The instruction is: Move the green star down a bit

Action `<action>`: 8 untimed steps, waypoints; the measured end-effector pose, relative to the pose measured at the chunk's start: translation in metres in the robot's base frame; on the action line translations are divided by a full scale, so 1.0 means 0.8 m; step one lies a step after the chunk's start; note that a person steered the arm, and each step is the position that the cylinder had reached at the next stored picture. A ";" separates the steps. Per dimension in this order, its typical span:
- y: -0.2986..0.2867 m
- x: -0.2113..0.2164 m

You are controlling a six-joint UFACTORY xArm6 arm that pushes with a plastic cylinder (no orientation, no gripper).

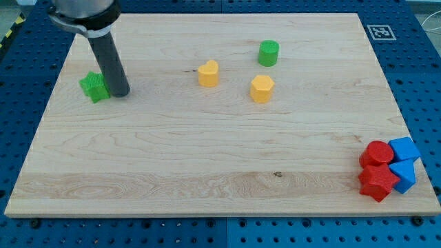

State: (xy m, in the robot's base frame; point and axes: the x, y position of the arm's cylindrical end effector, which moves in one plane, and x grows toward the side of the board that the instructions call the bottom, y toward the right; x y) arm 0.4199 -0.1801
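The green star [94, 87] lies near the board's left edge, in the upper part of the view. My tip [119, 92] rests on the board right beside the star's right side, touching or nearly touching it. The dark rod rises from there toward the view's top left.
A green cylinder [269, 53], a yellow heart [208, 73] and a yellow hexagon [262, 89] sit in the upper middle. Two red blocks [377, 169] and two blue blocks [404, 162] cluster at the bottom right corner. The wooden board [207, 172] lies on a blue pegboard.
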 end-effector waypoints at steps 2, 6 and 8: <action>0.017 0.003; -0.070 -0.064; -0.072 -0.048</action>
State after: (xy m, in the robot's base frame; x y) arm 0.3816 -0.2380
